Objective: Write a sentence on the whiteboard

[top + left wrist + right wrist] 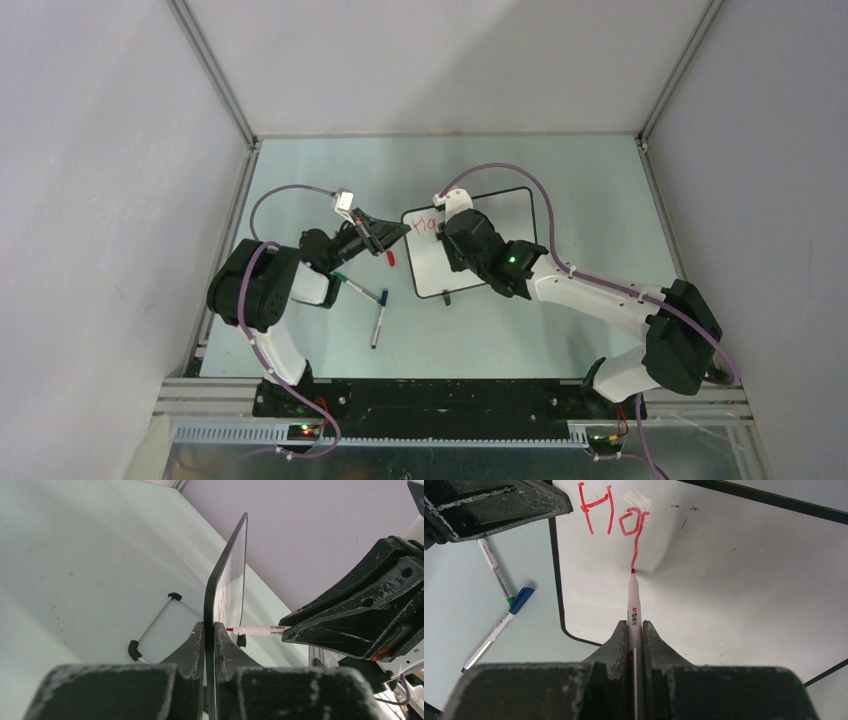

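The whiteboard (515, 215) is a white board with a thin black frame, and my left gripper (398, 232) is shut on its left edge. In the left wrist view the jaws (210, 630) pinch the frame of the whiteboard (226, 575), seen edge-on. My right gripper (635, 627) is shut on a red marker (634, 607). The marker's tip touches the whiteboard (734, 570) at the bottom of a long red stroke. Of the sentence (611, 515), "Ho" and part of a third letter show in red near the top left corner. The red marker (255, 629) also shows in the left wrist view.
Two loose pens lie on the table left of the board, a green-tipped pen (358, 287) and a blue-capped pen (379, 318). A small red cap (390, 257) lies under my left gripper. A wire stand (152, 626) with black feet sits behind the board. Walls enclose the table.
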`<action>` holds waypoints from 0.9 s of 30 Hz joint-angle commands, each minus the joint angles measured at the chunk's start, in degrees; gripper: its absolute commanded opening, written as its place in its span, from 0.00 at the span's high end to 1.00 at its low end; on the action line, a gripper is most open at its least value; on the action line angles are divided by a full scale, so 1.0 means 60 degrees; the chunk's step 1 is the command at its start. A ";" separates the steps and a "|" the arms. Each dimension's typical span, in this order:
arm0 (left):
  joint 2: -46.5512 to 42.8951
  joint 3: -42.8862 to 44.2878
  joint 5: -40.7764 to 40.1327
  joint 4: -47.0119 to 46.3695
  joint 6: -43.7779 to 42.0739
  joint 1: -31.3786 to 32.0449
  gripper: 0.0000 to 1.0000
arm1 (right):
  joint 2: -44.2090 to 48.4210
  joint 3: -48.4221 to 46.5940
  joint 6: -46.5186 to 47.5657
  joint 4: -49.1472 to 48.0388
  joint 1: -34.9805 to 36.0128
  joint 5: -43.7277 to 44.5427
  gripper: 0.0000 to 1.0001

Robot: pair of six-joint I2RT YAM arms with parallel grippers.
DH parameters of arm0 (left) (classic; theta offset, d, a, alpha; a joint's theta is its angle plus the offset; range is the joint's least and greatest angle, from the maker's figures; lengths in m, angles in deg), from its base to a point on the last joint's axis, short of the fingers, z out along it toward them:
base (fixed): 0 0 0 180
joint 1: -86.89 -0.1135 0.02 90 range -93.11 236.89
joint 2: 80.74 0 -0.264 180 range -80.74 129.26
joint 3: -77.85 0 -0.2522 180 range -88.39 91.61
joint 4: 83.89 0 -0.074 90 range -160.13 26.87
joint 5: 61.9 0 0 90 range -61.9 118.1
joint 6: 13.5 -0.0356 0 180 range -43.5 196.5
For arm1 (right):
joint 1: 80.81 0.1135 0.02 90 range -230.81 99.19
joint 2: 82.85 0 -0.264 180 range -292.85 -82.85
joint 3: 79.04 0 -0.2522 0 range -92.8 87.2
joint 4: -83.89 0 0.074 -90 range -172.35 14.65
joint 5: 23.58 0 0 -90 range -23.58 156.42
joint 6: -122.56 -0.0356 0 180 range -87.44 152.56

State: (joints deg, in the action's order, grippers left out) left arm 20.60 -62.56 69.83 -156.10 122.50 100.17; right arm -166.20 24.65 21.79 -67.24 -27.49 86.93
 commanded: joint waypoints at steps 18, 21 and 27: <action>-0.0030 0.0171 0.0185 -0.0283 -0.0447 0.0134 1.00 | 0.0059 -0.1116 0.0533 -0.0561 -0.0420 -0.0334 1.00; -0.0030 0.0191 0.0200 -0.0276 -0.0445 0.0145 0.99 | -0.0079 -0.1254 0.0572 -0.0551 -0.0452 -0.0343 1.00; -0.0022 0.0197 0.0208 -0.0283 -0.0445 0.0143 1.00 | -0.0183 -0.1282 0.0547 -0.0537 -0.0499 -0.0355 1.00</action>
State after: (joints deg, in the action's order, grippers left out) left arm 20.60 -62.46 70.10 -156.17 122.52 100.28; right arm -166.88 19.47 24.48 -68.92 -30.11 84.94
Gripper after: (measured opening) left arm 0.088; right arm 0.122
